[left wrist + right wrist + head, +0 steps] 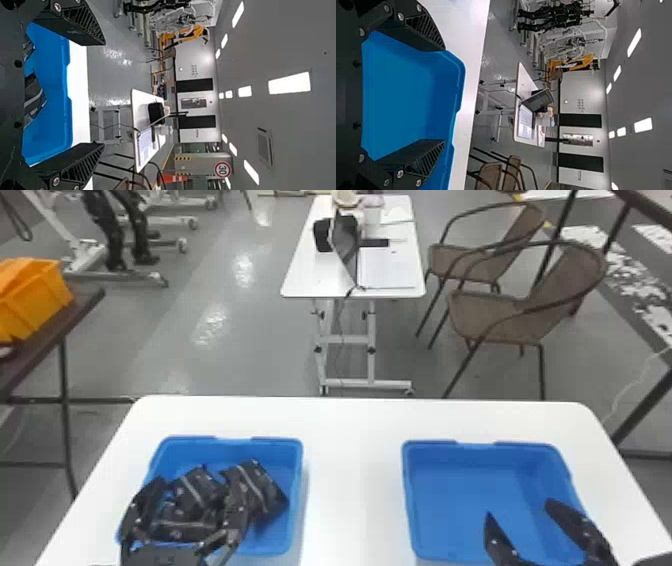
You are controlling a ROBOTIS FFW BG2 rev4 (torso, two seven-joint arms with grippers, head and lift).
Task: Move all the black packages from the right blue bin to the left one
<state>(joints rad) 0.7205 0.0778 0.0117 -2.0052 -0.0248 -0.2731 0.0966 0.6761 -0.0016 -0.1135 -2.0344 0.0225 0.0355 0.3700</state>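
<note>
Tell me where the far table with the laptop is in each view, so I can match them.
Head view: the far table, top centre, beyond the bins.
Left wrist view: near mid-picture, sideways, beyond the left blue bin.
Right wrist view: near mid-picture, sideways, beyond the right blue bin.
Shared landmark: its laptop.

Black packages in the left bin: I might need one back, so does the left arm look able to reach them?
Probably yes. The left pincer is open over the left bin, black packages show between its fingers in the head view, and no lid bars the way.
</note>
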